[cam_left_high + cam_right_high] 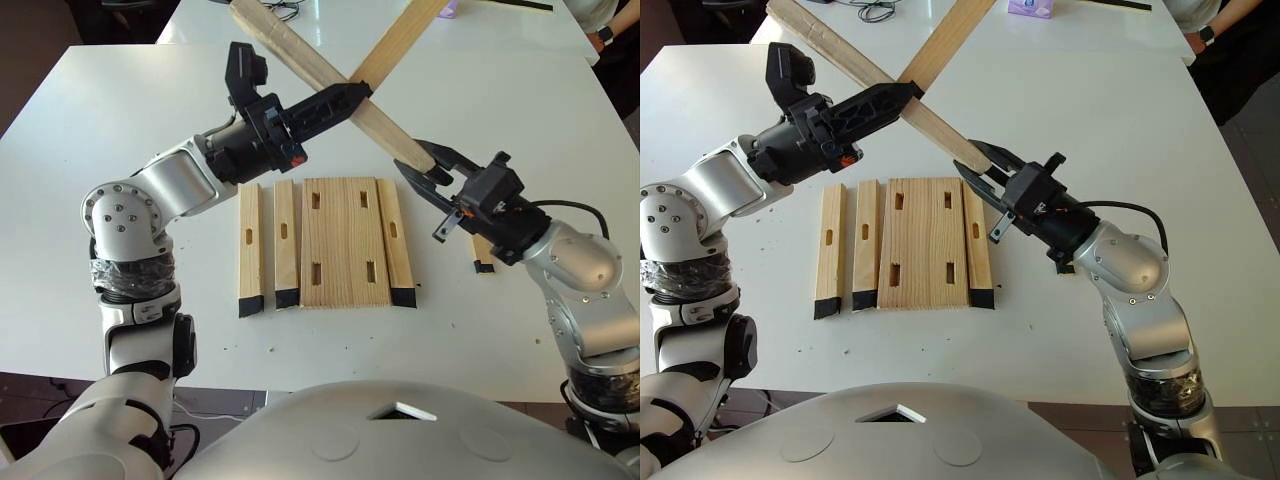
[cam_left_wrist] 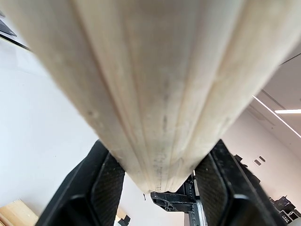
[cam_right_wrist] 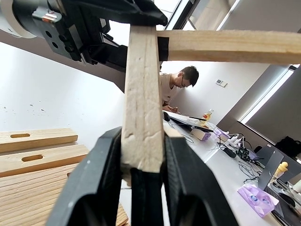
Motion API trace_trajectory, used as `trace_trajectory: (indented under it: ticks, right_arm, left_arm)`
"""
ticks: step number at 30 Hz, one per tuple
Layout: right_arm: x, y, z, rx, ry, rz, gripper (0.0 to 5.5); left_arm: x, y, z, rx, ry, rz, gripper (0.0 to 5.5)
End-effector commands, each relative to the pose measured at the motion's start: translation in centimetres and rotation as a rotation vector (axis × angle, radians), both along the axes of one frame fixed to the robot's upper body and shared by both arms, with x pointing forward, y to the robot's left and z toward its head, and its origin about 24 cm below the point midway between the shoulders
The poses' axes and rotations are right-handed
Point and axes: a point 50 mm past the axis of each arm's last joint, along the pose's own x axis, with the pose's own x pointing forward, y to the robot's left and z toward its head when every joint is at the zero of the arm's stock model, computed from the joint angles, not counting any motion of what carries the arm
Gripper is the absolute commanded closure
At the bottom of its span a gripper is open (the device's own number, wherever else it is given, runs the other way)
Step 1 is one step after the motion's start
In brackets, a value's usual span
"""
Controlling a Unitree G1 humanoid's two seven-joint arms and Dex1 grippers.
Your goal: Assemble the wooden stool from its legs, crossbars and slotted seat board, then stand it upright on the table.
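My left gripper (image 1: 350,95) is shut on the middle of a long wooden bar (image 1: 400,40) that slants up to the far left. My right gripper (image 1: 425,170) is shut on the low end of the same bar. This bar and another that slants up and away to the right cross in the air just past the left fingertips, above the table's far half. Below them the slotted seat board (image 1: 345,240) lies flat. Two slotted legs (image 1: 250,245) with black ends lie to its left and one (image 1: 398,240) along its right edge. The right wrist view shows its bar (image 3: 141,94) meeting the other bar (image 3: 225,44).
A short wooden piece (image 1: 483,255) lies on the white table (image 1: 120,110) under my right forearm. A second table behind carries a purple pack (image 1: 447,8) and cables. A person's arm (image 1: 600,30) is at the far right corner. Open tabletop lies to the left and front.
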Motion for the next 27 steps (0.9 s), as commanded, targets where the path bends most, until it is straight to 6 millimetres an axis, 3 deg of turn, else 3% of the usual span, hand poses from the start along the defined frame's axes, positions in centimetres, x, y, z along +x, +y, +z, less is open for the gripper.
trace_trajectory:
  ticks: [1, 20, 21, 27]
  right_arm:
    - [-0.6, 0.4, 0.1, -0.042, 0.001, 0.082, 4.44]
    - [-1.2, -0.2, -0.7, -0.194, 0.013, 0.182, 4.44]
    - [-1.2, -0.4, -0.9, -0.213, 0.014, 0.182, 4.05]
    - [-0.6, -2.7, -3.5, -0.323, 0.087, 0.156, 3.01]
  left_arm:
    - [0.0, 0.1, 0.1, 0.021, -0.021, 0.014, 3.44]
    - [-0.6, 0.0, -0.2, 0.028, -0.043, 0.007, 3.45]
    - [-0.6, 0.0, -0.2, 0.026, -0.044, 0.007, 3.45]
    - [-0.4, 0.2, 0.1, 0.026, -0.052, 0.013, 3.45]
